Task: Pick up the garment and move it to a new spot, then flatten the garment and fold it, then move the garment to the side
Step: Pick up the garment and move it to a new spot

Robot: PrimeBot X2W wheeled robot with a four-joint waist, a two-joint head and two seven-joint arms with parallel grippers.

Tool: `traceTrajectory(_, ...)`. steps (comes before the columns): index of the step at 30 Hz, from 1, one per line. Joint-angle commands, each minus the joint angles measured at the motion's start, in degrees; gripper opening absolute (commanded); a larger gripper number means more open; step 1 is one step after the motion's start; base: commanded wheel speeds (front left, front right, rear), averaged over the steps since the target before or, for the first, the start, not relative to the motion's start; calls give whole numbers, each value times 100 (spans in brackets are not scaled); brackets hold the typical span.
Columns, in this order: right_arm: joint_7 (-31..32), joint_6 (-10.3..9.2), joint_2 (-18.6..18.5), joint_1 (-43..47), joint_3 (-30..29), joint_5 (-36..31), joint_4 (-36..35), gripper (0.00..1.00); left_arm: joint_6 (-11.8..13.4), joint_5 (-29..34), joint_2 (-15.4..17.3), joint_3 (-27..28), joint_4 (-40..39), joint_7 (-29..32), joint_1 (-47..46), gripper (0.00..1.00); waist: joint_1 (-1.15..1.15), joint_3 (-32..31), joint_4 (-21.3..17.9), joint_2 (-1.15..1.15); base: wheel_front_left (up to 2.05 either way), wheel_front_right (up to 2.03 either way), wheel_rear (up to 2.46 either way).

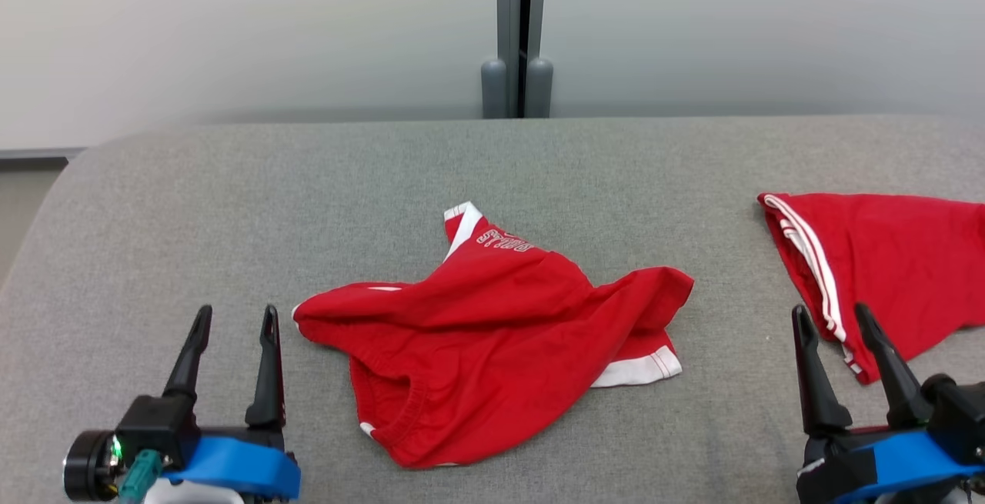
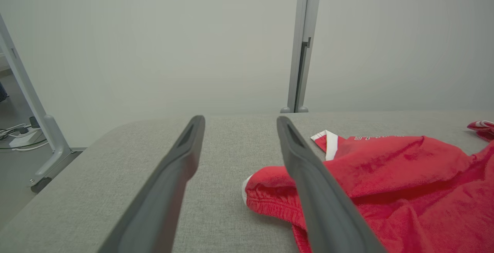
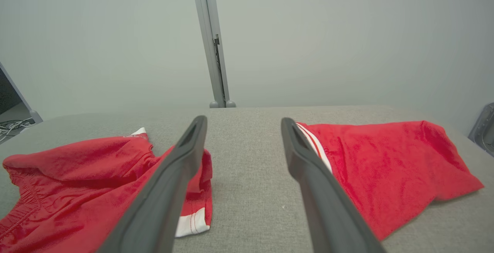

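1. Now, your left claw (image 1: 236, 312) stands wide and empty at the near left, just beside the crumpled garment (image 1: 492, 335).
2. It lies mid-tabletop (image 1: 231, 196). Flattening looks next, so grip two separate edges and spread them.
3. Your right claw (image 1: 831, 312), wide and empty, sits between it and a second red garment (image 1: 900, 273).

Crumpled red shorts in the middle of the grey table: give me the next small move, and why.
Probably move the left gripper rightward to pinch the crumpled red shorts at their elastic waistband, to begin spreading them flat. They lie bunched on the grey fabric table; that gripper and the right gripper stand open, empty.
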Motion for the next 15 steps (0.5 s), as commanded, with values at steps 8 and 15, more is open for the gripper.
traceTrajectory(8,165,3,-10,463,-26,-108,-23,100,55,-68,15,-116,-88,87,540,100,1,-356,-120,0,0,0,0)
traceTrajectory(15,263,3,-10,623,-34,-134,-160,100,81,-126,6,-164,-70,121,720,100,1,-452,-138,0,0,0,0)
